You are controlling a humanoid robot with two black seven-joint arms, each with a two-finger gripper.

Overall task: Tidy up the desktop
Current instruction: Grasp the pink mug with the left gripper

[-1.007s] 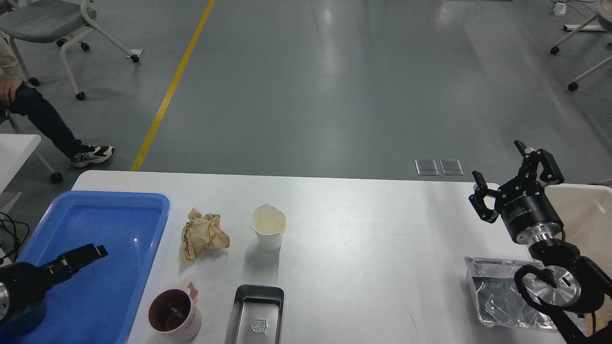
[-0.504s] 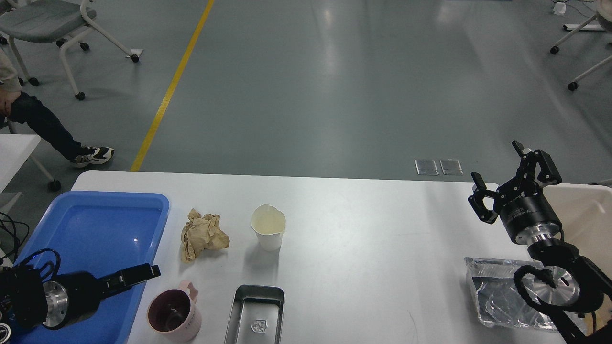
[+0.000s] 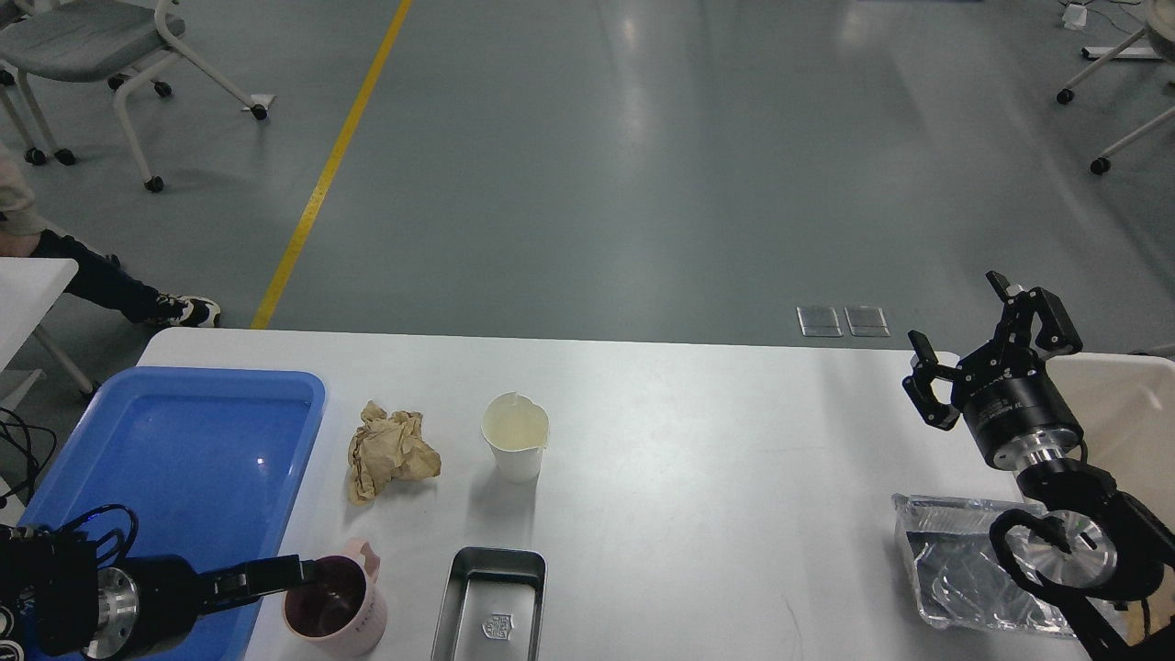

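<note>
The white desktop (image 3: 698, 459) carries a crumpled brown paper (image 3: 393, 450), a white paper cup (image 3: 516, 436), a pink mug (image 3: 341, 608) with a dark inside, a small metal tin (image 3: 491, 597) and a clear foil tray (image 3: 955, 569). My left gripper (image 3: 296, 571) reaches in from the lower left, and its tip is at the mug's left rim. It looks like one dark bar, so I cannot tell its fingers apart. My right gripper (image 3: 966, 323) is open and empty above the desktop's far right corner.
A blue plastic tray (image 3: 184, 441) lies at the left end of the desktop. A beige bin (image 3: 1134, 413) stands past the right edge, behind my right arm. Chairs and a seated person's leg (image 3: 110, 285) are on the floor at the far left.
My left gripper has moved right from over the blue tray to the pink mug's rim. My right gripper has barely moved. The person's leg has shifted a little nearer.
</note>
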